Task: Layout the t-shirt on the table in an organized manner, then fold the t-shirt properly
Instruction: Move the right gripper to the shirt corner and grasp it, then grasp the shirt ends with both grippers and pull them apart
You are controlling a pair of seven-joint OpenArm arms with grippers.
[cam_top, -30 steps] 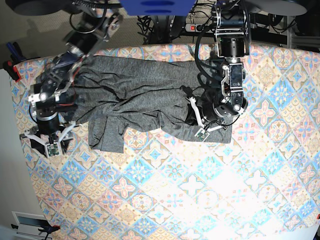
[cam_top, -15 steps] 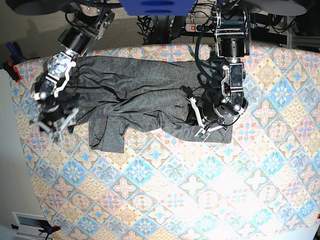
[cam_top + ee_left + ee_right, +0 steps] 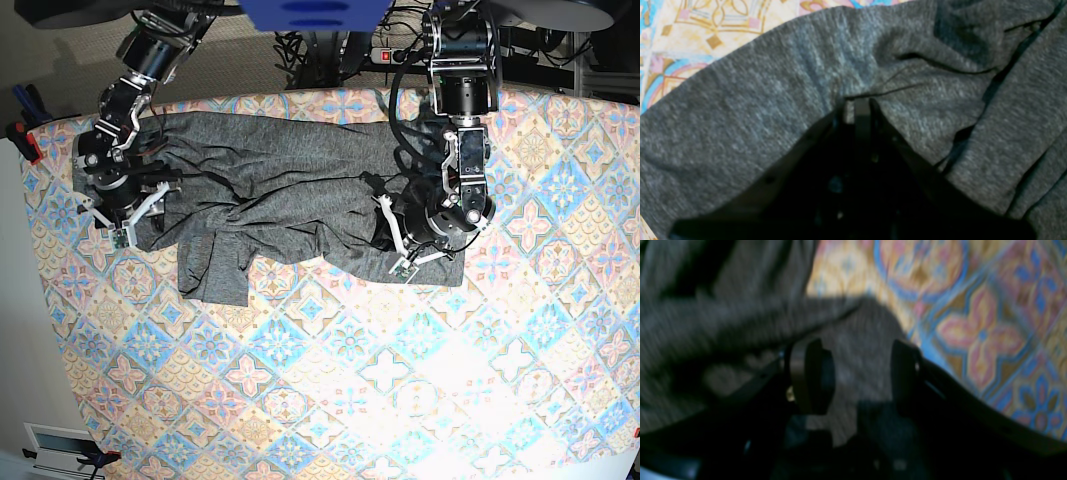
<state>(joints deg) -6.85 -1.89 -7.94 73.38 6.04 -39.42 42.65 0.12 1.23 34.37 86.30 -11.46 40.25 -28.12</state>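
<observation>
Patterned table (image 3: 330, 400) bears t-shirt (image 3: 280, 190) lengthwise left-right; left gripper (image 3: 855, 101) seemingly pinches it, right gripper (image 3: 857, 373) spread.

Base view, surroundings: beyond the upper edge of the table lies a grey-beige floor (image 3: 80, 60) crossed by a tangle of dark cables (image 3: 320, 45), with a power strip (image 3: 395, 55) showing a red switch at upper centre. A blue panel (image 3: 305, 12) juts in at the top centre, and a white surface (image 3: 15, 330) runs down the left edge with a white vent grille (image 3: 55, 437) at lower left. Bright light washes out the lower right of the frame.
</observation>
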